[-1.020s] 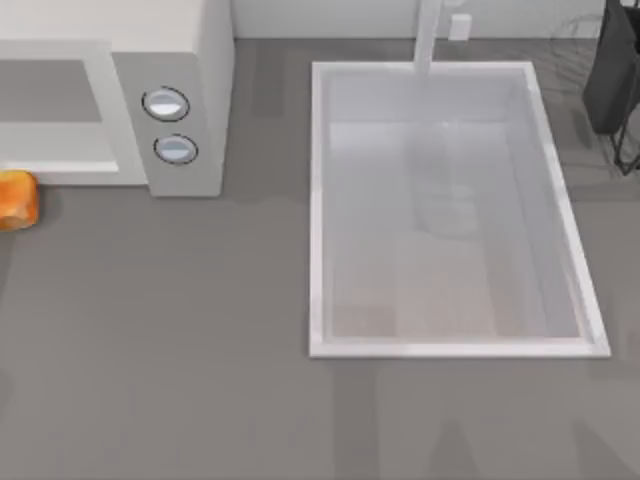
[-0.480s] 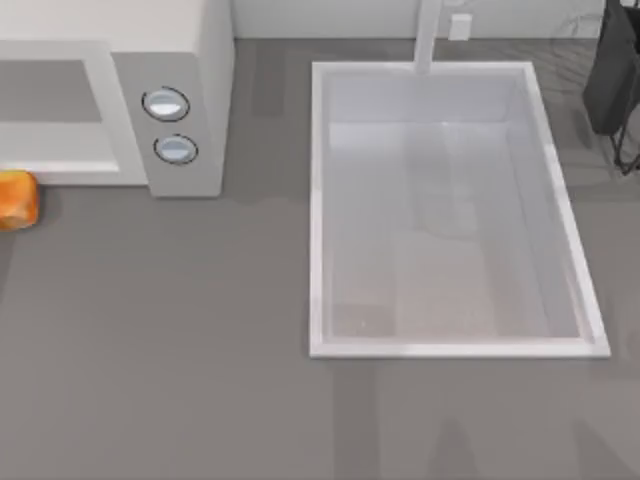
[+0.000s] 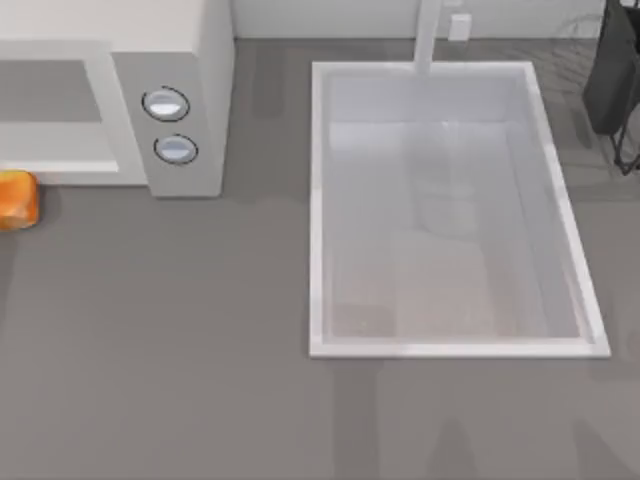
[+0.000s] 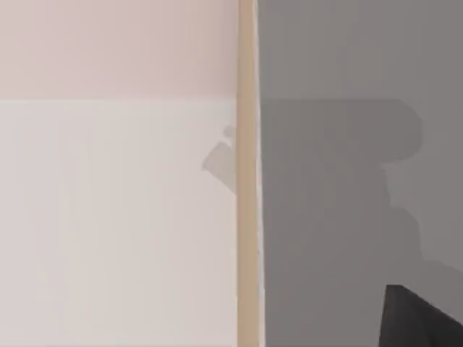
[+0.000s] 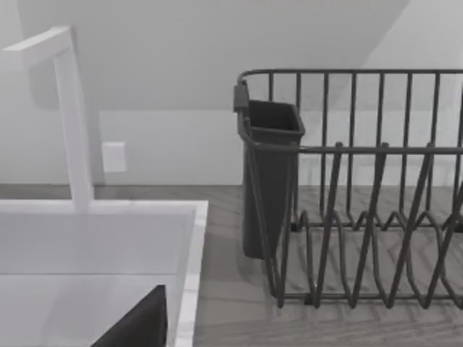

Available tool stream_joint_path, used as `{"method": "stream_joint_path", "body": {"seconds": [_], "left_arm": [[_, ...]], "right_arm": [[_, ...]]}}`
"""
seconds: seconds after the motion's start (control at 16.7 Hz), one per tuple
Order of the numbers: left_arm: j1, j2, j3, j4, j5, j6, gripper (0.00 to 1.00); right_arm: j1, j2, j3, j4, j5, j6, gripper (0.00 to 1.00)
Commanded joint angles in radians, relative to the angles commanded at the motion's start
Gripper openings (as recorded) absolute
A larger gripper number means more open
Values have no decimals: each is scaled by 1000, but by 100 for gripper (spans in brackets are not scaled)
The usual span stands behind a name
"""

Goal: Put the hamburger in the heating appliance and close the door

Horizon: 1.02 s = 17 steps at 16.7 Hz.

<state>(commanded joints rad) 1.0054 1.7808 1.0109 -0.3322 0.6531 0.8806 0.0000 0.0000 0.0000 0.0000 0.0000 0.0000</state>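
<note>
The hamburger, an orange-bun item, lies on the grey counter at the far left edge of the top view, just in front of the heating appliance. That white microwave stands at the back left, with two round knobs on its side panel. Its open cavity, in a white frame, sits left of the knobs, and the door is not shut across it. A dark part of my left gripper shows in the left wrist view beside a white surface with a tan edge. A dark part of my right gripper shows over the sink.
A big white sink basin with a faucet fills the middle and right of the counter. A dark wire dish rack with a dark cup holder stands at the back right. Bare grey counter runs along the front.
</note>
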Motion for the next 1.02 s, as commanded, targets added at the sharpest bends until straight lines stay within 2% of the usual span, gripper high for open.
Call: {"method": "stream_joint_path", "body": {"seconds": [0.48, 0.84, 1.02], "left_arm": [[-140, -239, -285, 136, -70, -153, 0], [-149, -256, -309, 145, -74, -168, 0], [-212, -317, -360, 163, -112, -225, 0]], "right_arm": [[0, 0, 0, 0, 0, 0, 100], [0, 0, 0, 0, 0, 0, 100], [0, 0, 0, 0, 0, 0, 100]]}}
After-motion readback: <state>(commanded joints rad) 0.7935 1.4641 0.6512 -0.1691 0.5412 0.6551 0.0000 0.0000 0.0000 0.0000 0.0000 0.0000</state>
